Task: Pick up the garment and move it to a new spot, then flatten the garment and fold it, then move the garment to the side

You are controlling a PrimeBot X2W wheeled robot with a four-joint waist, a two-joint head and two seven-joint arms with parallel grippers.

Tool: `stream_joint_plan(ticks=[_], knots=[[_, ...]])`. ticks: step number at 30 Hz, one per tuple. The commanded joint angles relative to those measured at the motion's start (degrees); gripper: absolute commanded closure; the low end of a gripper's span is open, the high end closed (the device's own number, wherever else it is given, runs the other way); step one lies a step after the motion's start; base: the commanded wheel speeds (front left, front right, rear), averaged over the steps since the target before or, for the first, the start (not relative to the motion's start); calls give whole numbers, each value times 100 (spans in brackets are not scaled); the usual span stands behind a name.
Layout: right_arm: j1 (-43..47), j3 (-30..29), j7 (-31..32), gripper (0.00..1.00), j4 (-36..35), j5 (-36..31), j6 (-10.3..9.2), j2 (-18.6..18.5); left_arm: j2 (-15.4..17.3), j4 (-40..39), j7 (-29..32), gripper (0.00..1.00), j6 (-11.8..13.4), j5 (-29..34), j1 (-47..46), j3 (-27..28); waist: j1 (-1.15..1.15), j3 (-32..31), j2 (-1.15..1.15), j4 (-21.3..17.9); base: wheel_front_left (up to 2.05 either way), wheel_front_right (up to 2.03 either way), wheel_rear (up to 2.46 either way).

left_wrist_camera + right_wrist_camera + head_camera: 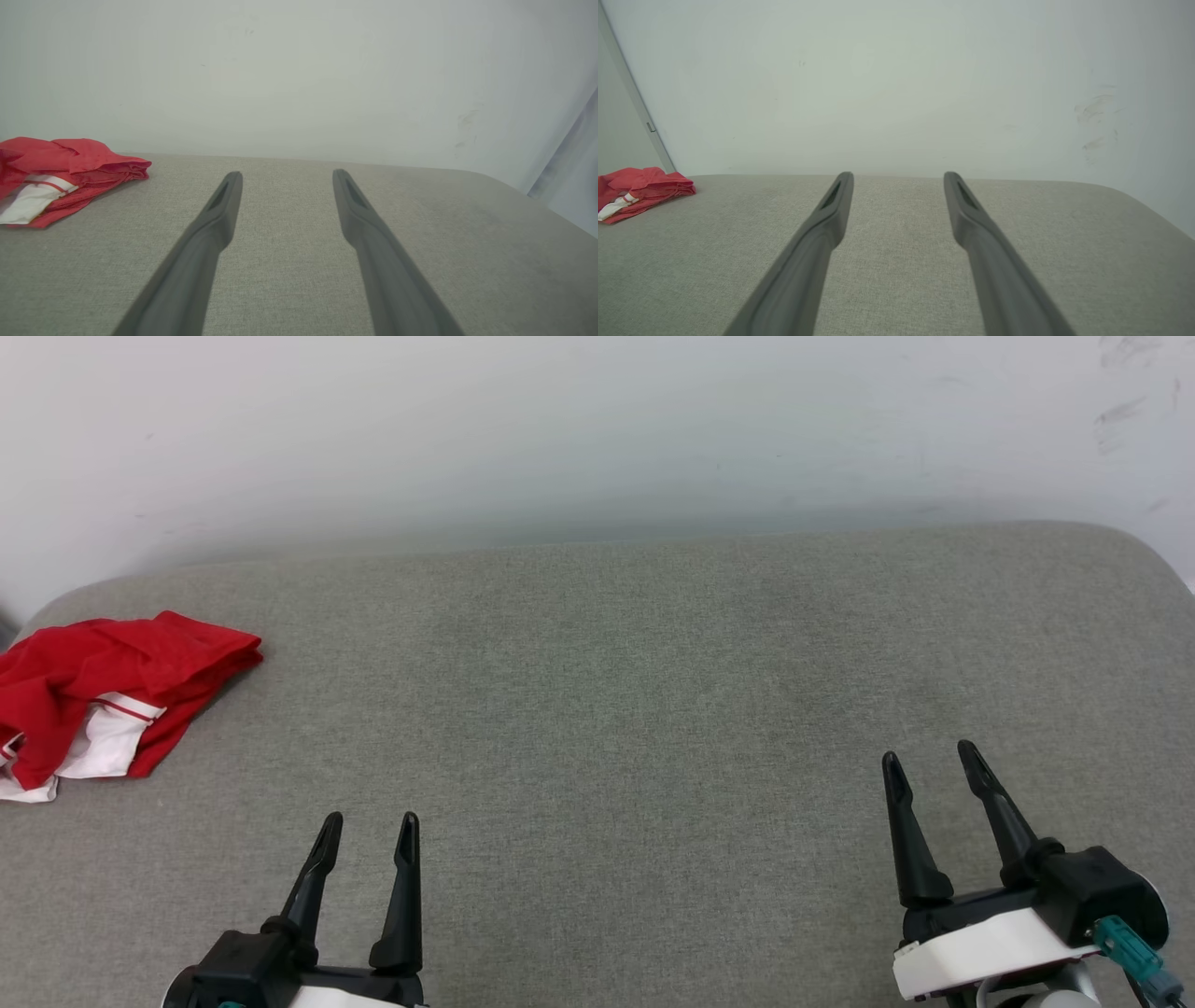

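Left gripper (371,819), right gripper (929,753), both spread, garment (112,677) bunched far left (white patch showing), grey cushion (607,709)

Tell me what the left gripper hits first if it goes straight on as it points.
Likely the white wall: the left gripper points over bare grey cushion, with the garment off to its left. Whether it would graze the cushion first is unclear.

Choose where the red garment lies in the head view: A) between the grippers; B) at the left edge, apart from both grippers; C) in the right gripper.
B: the garment lies bunched at the left edge, with the left gripper and right gripper open, empty, clear of it.
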Motion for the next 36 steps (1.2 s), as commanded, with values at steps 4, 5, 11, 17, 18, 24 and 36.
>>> stream_joint_plan(ticks=[4,5,11,17,18,24,36], knots=[[24,56,-12,0,50,46,-2,-7,-10,21,-16,0,-39,7,32,27,0,-9,0,16,0,0,0],[28,69,-12,0,55,42,-2,-7,-10,25,-16,0,-44,12,27,20,0,-10,0,27,0,0,0],[103,146,-12,0,58,-13,-2,-6,-9,64,-15,0,-58,44,-6,38,0,-23,0,249,0,0,0],[166,290,-12,0,88,-64,-2,-6,-9,87,-15,0,16,51,-3,224,0,-73,0,712,0,0,0],[174,311,-12,0,90,-73,-2,-6,-9,85,-15,0,36,43,9,251,0,-81,0,797,0,0,0],[215,459,-12,0,107,-66,-2,-6,-10,60,-15,0,44,98,162,341,0,-163,0,1299,0,0,0],[332,792,-12,0,118,31,-2,-6,-10,-51,-15,0,55,167,360,454,0,-308,0,2104,0,0,0]])
